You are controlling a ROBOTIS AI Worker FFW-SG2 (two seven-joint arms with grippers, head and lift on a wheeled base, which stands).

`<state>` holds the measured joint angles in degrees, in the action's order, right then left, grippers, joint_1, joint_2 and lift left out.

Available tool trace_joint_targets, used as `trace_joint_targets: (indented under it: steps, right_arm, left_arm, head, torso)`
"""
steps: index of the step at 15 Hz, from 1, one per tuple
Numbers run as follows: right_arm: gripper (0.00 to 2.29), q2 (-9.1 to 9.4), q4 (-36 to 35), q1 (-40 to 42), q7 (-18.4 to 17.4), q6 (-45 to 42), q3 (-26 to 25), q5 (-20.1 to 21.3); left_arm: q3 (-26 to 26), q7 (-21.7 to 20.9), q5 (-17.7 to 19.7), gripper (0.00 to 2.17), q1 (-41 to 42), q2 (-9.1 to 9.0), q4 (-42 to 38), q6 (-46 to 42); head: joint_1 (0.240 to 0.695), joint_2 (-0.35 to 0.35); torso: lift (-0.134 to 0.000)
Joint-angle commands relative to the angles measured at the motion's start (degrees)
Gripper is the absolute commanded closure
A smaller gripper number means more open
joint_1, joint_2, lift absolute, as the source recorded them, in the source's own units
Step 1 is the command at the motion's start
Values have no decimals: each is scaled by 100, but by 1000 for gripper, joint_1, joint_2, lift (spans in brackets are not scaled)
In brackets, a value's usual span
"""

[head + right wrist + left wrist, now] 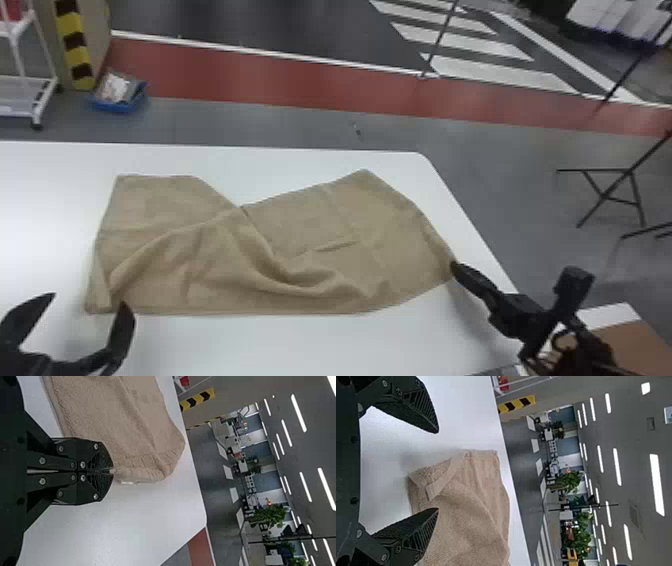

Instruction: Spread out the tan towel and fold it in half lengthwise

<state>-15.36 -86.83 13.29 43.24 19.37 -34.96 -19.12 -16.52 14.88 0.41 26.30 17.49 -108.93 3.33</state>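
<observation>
The tan towel (305,225) lies rumpled on the white table, a thick fold running diagonally across its left and middle parts. My right gripper (452,267) is at the towel's near right corner; in the right wrist view the right gripper (112,471) is shut on that corner of the towel (119,419). My left gripper (90,305) stands open beside the near left corner, one finger close to the towel's edge. In the left wrist view, the left gripper (438,471) has its fingers wide apart, with a turned-over corner of the towel (466,506) beyond them.
The white table (270,345) has its far edge behind the towel and its right edge close to my right arm. A brown box-like surface (625,347) stands at the lower right. On the floor beyond are a blue tray (120,106), a white rack and black stands.
</observation>
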Motion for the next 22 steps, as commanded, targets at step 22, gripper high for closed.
trace_joint_targets:
  steps: [22]
  right_arm:
    - [1328, -37, 88, -72, 123, -25, -20, -83]
  left_arm:
    - [105, 138, -322, 218, -125, -106, 293, -161]
  head:
    - [695, -350]
  torso:
    - [-128]
